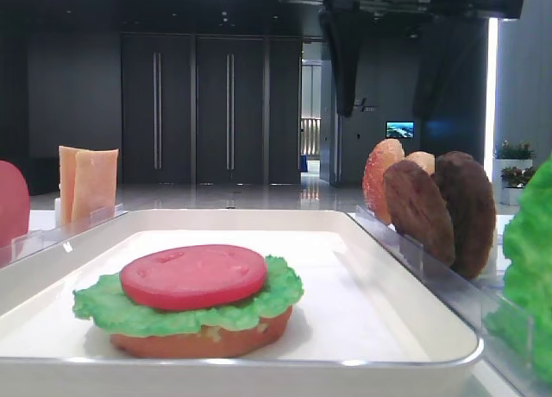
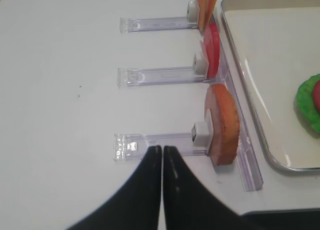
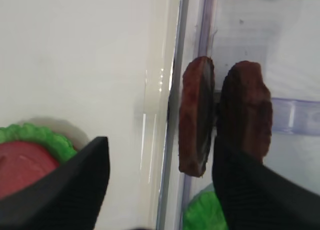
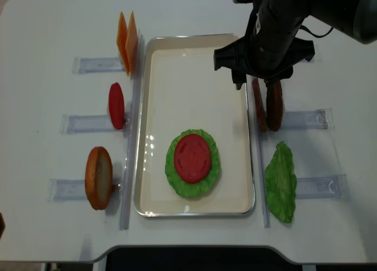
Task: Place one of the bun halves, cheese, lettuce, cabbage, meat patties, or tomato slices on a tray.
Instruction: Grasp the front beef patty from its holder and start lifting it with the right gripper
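The right gripper (image 3: 160,175) hangs above the two meat patties (image 4: 268,105), which stand on edge side by side in a clear holder strip (image 4: 300,119) just right of the tray (image 4: 194,50), in the upper right of the overhead view. Its jaws are spread wide. In the right wrist view one dark finger (image 3: 65,190) sits low left, over the tray's white floor, and the other is low right, partly in front of the right-hand patty (image 3: 247,110). The left-hand patty (image 3: 196,115) stands in the gap between them. Nothing is held.

On the tray, toward its lower middle in the overhead view, a stack is already built: a bun half (image 1: 203,338) at the bottom, lettuce (image 4: 193,165) on it, and a tomato slice (image 4: 192,157) on top.

The left gripper (image 2: 162,155) is pressed together and empty, low in its own view, over a holder strip at the left side of the table. It is near another bun half (image 2: 223,122) but not touching it.

I judge the next step is to take one patty, and the risks are these:

- The patties stand almost touching, so a finger may come down on the second one and push it over, or both may be pinched together.
- The left finger is over the tray side, so it may hit the raised rim during descent and shift the tray.
- A round disc gripped on its rough faces near the top may rotate or slip.

The wrist picture is blurred, so how deep the fingers are I cannot tell for sure.
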You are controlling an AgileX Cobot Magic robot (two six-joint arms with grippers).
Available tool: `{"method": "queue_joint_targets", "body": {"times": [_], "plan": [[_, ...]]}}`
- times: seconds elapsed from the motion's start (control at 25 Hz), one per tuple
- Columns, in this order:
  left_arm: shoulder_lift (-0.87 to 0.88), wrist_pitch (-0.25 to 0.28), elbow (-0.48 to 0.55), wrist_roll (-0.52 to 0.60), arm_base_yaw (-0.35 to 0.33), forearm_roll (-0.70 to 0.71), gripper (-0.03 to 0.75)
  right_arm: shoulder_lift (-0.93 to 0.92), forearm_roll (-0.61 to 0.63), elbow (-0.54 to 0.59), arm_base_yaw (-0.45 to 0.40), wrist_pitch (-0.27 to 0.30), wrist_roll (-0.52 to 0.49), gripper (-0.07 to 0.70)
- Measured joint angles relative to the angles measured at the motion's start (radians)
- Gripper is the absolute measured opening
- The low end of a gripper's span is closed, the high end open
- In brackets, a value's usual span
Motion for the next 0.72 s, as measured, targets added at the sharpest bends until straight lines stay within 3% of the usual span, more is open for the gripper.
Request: {"method": "queue_joint_targets", "body": {"times": [0.72], "plan": [[0.0, 0.0, 0.0, 0.0, 0.0, 0.0, -0.001, 0.085, -0.049, -0.004, 0.0, -0.003, -0.027, 0.426]]}}
